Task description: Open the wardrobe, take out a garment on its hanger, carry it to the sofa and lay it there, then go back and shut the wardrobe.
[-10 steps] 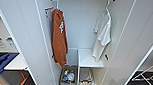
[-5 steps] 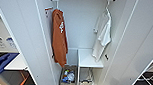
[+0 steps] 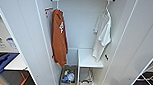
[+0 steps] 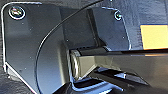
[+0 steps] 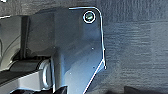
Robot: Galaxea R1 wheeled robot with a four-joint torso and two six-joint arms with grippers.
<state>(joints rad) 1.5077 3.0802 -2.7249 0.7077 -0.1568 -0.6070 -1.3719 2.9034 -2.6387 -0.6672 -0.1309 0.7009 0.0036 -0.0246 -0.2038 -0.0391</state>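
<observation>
The white wardrobe (image 3: 80, 23) stands open in the head view, its two doors swung out to either side. Inside on the right hangs the garment (image 3: 102, 38), a limp white T-shirt, on a thin light hanger (image 3: 107, 10) hooked to a dark fitting at the top. A longer rust-orange garment (image 3: 59, 37) with a white mark hangs on the left. The wrist views show dark robot plates over dark grey carpet (image 5: 135, 40).
The left door (image 3: 22, 38) and right door (image 3: 137, 43) flank the opening. A white shelf (image 3: 89, 58) sits low inside, with a woven basket (image 3: 68, 76) of small items and a second basket (image 3: 85, 81) under it. A blue object (image 3: 1, 63) lies at lower left.
</observation>
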